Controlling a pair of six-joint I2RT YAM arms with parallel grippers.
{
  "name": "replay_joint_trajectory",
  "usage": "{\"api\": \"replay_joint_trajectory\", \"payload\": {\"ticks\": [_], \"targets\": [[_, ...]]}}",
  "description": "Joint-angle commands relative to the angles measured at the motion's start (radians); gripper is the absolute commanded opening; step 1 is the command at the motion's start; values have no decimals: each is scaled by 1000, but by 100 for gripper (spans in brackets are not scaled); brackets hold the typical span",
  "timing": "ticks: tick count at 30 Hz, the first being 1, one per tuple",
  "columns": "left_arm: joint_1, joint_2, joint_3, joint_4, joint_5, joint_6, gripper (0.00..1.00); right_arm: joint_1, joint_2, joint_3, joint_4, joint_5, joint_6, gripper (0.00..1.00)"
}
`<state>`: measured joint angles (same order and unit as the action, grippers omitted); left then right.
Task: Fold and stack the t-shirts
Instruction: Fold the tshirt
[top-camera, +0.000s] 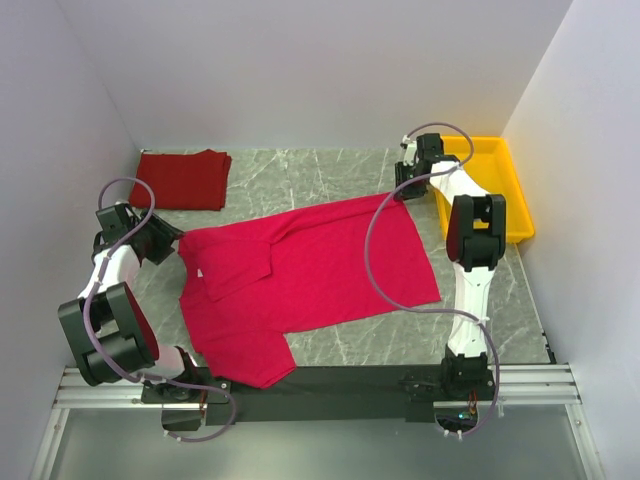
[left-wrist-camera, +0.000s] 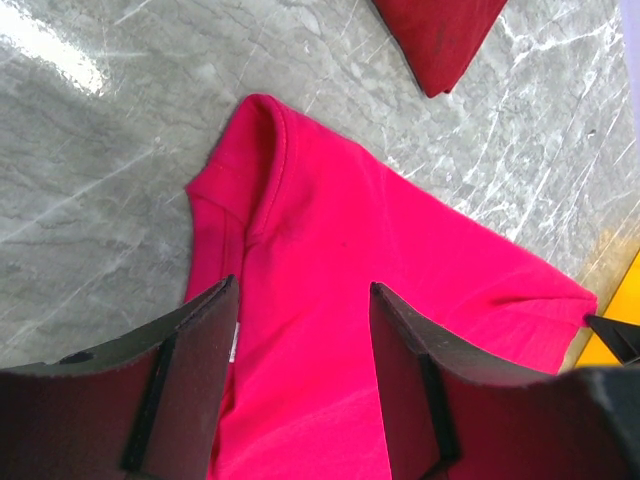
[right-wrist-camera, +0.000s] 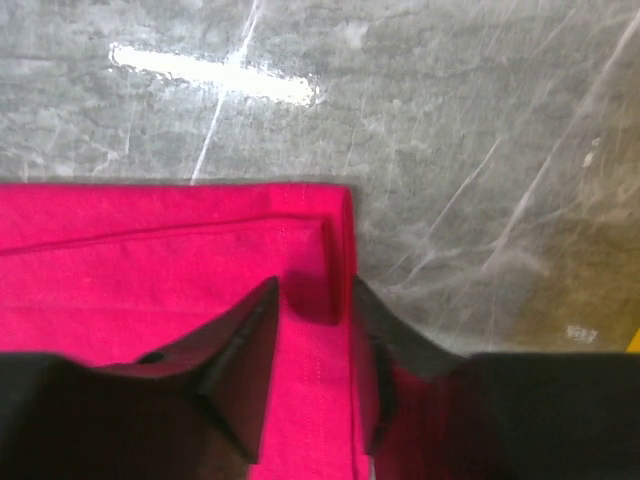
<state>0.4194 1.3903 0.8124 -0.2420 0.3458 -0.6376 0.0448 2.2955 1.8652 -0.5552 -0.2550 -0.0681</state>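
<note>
- Lying spread across the middle of the grey marbled table (top-camera: 480, 300): crimson shirt (top-camera: 320, 270), collar end toward the left arm, far edge folded over onto the body, one sleeve reaching the near table edge.
- Folded flat in the far left corner, apart from the crimson shirt: darker red shirt (top-camera: 183, 180).
- Poised over the collar end of the crimson shirt: left gripper (left-wrist-camera: 303, 288), jaws released and wide apart, nothing between them.
- Set at the far right corner of the crimson shirt: right gripper (right-wrist-camera: 314, 285), fingers (right-wrist-camera: 250, 340) straddling the doubled hem edge; cannot tell whether clenched on the cloth or loose.
- Standing at the far right, just beside the right gripper: yellow tray (top-camera: 495, 165).
</note>
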Motion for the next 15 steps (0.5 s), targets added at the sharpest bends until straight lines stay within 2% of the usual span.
{"api": "replay_joint_trajectory", "payload": {"ticks": [1, 3, 6, 15], "targets": [[7, -37, -5, 4, 25, 29, 60, -17, -87, -18, 43, 3, -50, 44], [9, -40, -5, 1, 27, 30, 60, -16, -87, -9, 49, 3, -59, 47], [9, -43, -7, 3, 28, 29, 60, -17, -62, 38, 31, -19, -78, 48], [9, -43, -25, 9, 33, 21, 61, -14, 21, 149, -23, -76, -88, 41]]}}
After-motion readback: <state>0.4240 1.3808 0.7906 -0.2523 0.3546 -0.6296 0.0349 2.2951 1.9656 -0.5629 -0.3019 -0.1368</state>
